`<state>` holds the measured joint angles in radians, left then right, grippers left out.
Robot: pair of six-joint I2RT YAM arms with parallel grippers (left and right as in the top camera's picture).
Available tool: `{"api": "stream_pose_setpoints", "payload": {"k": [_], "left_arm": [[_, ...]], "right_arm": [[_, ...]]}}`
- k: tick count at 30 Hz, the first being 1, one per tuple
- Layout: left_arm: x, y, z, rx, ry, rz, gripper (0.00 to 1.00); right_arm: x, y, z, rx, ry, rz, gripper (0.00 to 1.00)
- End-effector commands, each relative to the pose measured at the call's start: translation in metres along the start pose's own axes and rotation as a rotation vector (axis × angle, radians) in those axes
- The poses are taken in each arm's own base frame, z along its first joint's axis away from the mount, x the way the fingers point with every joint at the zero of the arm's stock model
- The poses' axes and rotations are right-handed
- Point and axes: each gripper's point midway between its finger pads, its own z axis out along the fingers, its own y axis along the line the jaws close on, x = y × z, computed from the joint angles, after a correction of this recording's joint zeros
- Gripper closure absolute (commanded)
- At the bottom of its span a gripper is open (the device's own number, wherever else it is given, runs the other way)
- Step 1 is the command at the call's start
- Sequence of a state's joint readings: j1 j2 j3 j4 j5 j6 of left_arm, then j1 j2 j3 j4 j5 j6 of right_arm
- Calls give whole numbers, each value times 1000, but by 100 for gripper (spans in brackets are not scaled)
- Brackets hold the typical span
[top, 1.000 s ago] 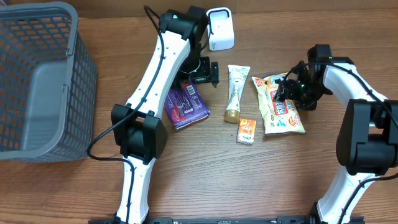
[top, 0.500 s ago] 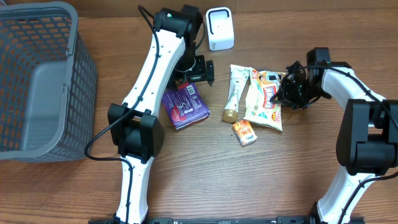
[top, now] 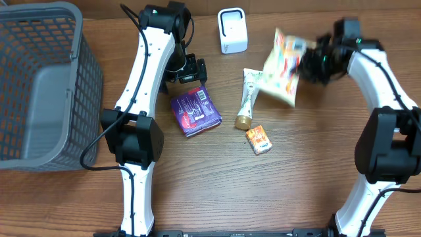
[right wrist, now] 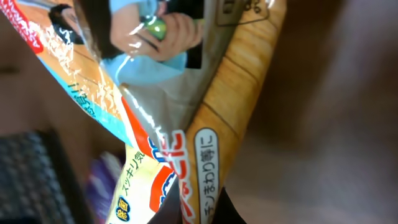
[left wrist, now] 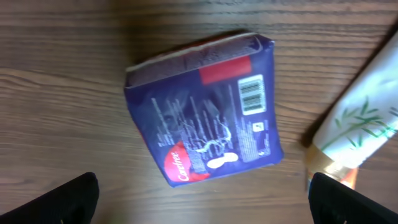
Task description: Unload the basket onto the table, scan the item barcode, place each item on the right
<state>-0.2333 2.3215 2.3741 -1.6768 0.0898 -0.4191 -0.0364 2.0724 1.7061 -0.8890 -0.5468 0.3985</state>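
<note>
My right gripper point(top: 310, 62) is shut on a yellow and orange pack of cleaning wipes and holds it in the air, right of the white scanner point(top: 233, 30). In the right wrist view the pack point(right wrist: 168, 93) fills the middle and upper left of the frame. My right gripper point(right wrist: 208, 208) pinches its sealed edge at the bottom. My left gripper point(top: 187, 69) hangs open above a purple packet point(top: 195, 110). In the left wrist view this packet point(left wrist: 205, 130) lies flat with its barcode point(left wrist: 252, 94) facing up. Both dark fingertips of my left gripper point(left wrist: 202, 202) stand wide apart with nothing between them.
A green and white tube point(top: 250, 95) lies beside the purple packet, and a small orange packet point(top: 259, 139) lies below it. A grey mesh basket point(top: 39, 85) fills the left side of the table.
My right gripper closed on the pack of cleaning wipes and lifted it off the table, up and to the back. The left arm swung left and back, still open.
</note>
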Motion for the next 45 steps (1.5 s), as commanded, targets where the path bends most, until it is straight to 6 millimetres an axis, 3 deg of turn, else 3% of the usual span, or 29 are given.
{"api": "stream_pose_setpoints", "payload": {"k": [1, 6, 9, 11, 18, 23, 34, 45], "left_arm": [[-9, 12, -5, -67, -51, 10, 0], [-11, 14, -5, -55, -51, 0, 0], [-12, 14, -5, -56, -54, 1, 0], [-12, 15, -5, -62, -55, 6, 0], [-8, 17, -5, -72, -42, 19, 0], [-9, 17, -5, -71, -43, 19, 0], [-8, 15, -5, -60, -38, 18, 0], [-8, 14, -5, -60, -38, 21, 0]], "right_arm": [[-31, 53, -25, -125, -106, 51, 96], [-47, 99, -18, -239, -188, 47, 96], [-46, 144, -2, -335, -228, -33, 96], [-47, 162, 5, -362, -266, -67, 96], [-63, 202, 14, -424, -435, -74, 96], [-75, 203, 22, -450, -490, -54, 96], [-81, 177, 74, -364, -524, -17, 96], [-76, 176, 87, -341, -524, -16, 96]]}}
